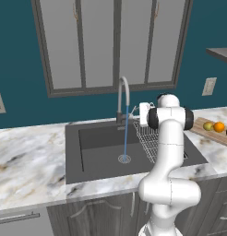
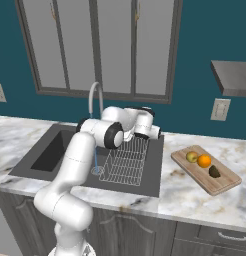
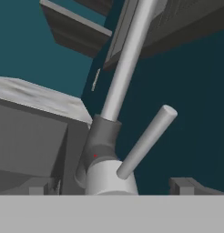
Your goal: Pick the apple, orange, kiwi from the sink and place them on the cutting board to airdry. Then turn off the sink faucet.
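With the fruit set out to dry, one job remains at this simulated kitchen counter. The apple point(image 2: 192, 156), the orange point(image 2: 204, 160) and the kiwi point(image 2: 214, 172) lie together on the cutting board point(image 2: 195, 176), which rests on the marble counter point(image 2: 185, 197) at about 3 o'clock from the sink point(image 1: 94, 156); in the right base view the apple touches the orange and the kiwi sits just beside them, toward 5 o'clock. The basin itself holds no fruit that can be seen, only the wire dish rack point(image 2: 126, 162) at its right end and the round drain point(image 1: 124, 159). Water runs in a thin blue stream point(image 1: 126, 133) from the arched spout of the sink faucet point(image 1: 123, 97) straight onto that drain, so the tap is judged to be on and the shut-off not yet done. The white arm reaches across the rack with its gripper point(image 2: 156, 132) near the faucet's base. In the hand view the faucet's lever point(image 3: 146, 142) juts toward 1 o'clock from the base collar, close in front of the camera, with the neck rising at 12 o'clock behind it. The finger tips at the foot of that view stand well apart to either side, touching nothing visible, so the claw reads as released. By this evidence the fruit stage looks complete and the lever is what is left.
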